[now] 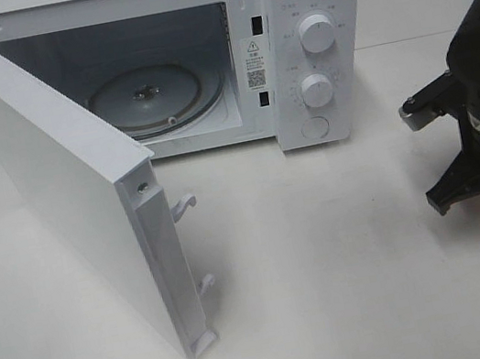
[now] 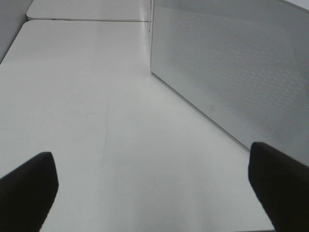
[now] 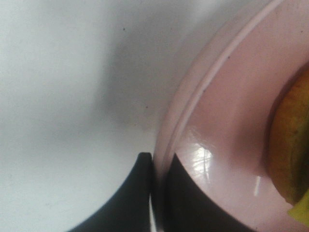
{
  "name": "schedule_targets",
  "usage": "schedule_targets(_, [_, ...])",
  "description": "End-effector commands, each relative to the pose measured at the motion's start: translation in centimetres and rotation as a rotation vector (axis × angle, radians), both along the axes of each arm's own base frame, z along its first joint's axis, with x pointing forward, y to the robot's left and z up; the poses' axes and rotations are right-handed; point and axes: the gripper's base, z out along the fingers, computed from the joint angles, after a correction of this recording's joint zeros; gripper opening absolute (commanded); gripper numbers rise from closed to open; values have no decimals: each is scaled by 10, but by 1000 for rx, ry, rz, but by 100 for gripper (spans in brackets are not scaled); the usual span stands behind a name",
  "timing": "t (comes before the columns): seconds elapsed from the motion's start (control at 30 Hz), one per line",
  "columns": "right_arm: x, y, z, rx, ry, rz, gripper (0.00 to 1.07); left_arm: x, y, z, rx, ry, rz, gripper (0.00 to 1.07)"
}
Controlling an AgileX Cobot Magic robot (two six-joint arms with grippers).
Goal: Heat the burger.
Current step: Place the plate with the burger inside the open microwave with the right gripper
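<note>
Pink plate [image 3: 227,116] — burger [image 3: 289,145] on it

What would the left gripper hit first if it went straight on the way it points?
Probably the white table, which fills the line ahead of the left gripper, jaws open. The microwave door runs alongside that line, not across it, though depth is unclear.
</note>
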Motion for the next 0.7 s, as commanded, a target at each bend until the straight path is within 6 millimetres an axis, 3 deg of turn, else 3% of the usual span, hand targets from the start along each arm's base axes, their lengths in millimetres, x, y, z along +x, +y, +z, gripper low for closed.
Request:
schedule_targets(0.03, [-15, 0, -2, -74, 33, 18, 0, 0, -1, 0, -11, -11, 0, 100])
schedule_targets(0.23, [-29, 5, -2, -95, 28, 46, 0, 0, -1, 0, -11, -11, 0, 100])
schedule_targets(0.47, [-40, 11, 15, -129, -5, 84, 0, 0, -1, 0, -11, -11, 0, 100])
schedule_targets(0.7, [-65, 18, 28, -150, -26, 144, 0, 0, -1, 0, -11, -11, 0, 100])
